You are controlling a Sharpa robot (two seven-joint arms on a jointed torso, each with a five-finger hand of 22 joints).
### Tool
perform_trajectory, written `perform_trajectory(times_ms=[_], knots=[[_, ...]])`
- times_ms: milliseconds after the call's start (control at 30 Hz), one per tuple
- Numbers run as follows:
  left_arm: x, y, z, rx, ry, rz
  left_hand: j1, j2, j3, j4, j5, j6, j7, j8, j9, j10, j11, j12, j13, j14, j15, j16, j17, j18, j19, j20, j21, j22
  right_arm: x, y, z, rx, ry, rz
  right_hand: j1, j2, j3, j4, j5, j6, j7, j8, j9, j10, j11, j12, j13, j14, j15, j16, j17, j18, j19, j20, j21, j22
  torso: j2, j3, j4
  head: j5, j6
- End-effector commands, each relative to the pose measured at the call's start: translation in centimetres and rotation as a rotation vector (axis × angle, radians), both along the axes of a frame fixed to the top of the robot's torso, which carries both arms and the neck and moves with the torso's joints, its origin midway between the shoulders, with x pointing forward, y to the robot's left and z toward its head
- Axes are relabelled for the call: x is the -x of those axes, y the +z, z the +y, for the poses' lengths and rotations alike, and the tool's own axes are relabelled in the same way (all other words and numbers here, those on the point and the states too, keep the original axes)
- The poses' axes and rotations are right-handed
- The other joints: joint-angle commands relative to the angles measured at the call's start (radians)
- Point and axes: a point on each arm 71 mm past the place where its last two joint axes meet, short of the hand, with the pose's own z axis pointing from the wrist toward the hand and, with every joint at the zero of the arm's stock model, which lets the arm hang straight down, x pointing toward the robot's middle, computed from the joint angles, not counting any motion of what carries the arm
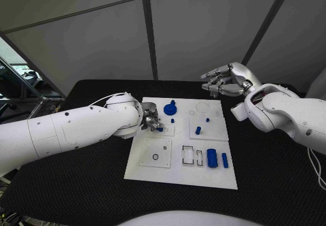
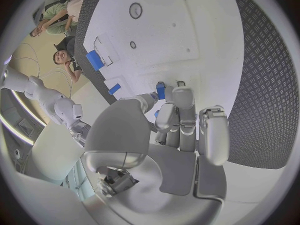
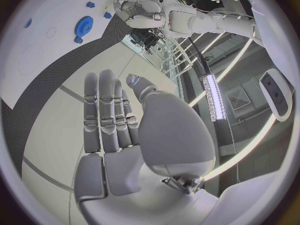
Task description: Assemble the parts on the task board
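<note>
Left hand is down on the white board, fingers pinched on a small blue peg, apparently to seat it upright in its square. The left wrist view shows that peg between the fingertips; the head view half hides it behind the hand. Right hand hangs clear beyond the board's far edge, fingers apart, empty. A blue gear stands close by; a blue cylinder lies on the board's near side.

White task board lies flat mid-table; blue gear at its far edge, blue cylinder lying near its right side.
</note>
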Motion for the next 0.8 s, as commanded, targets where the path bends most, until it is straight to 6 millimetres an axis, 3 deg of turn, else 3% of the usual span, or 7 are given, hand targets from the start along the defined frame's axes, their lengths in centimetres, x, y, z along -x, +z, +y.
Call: perform_trajectory(times_ms=[33, 800], knots=[[0.12, -0.20, 0.04, -0.025, -0.005, 0.016, 0.002, -0.014, 0.158, -0.150, 0.005, 0.006, -0.003, 0.005, 0.000, 0.008, 0.002, -0.005, -0.001, 0.003, -0.005, -0.004, 0.002, -0.098, 0.059, -0.010, 0.004, 0.159, 0.01, 0.15, 0.14, -0.004, 0.012, -0.003, -0.007, 0.005, 0.004, 0.003, 0.007, -0.002, 0.002, 0.000, 0.001, -0.006, -0.001, -0.003, -0.001, 0.005, 0.003, -0.005, 0.001, 0.011, 0.007, 0.003, -0.003, -0.002, 0.000, -0.0002, 0.0004, 0.001, 0.001], [0.11, -0.18, 0.08, -0.030, 0.004, 0.016, -0.012, -0.033, 0.188, -0.159, 0.016, 0.013, -0.004, 0.009, 0.008, 0.016, 0.000, 0.000, 0.004, 0.004, -0.007, -0.004, 0.004, -0.101, 0.064, -0.011, 0.011, 0.171, -0.02, 0.12, 0.20, -0.004, 0.015, -0.001, -0.009, 0.005, 0.004, 0.004, 0.009, -0.002, 0.002, 0.000, 0.001, -0.006, -0.001, -0.003, -0.002, 0.006, 0.003, -0.007, 0.002, 0.011, 0.007, 0.003, -0.004, -0.002, 0.000, 0.0004, -0.0006, 0.002, -0.002]])
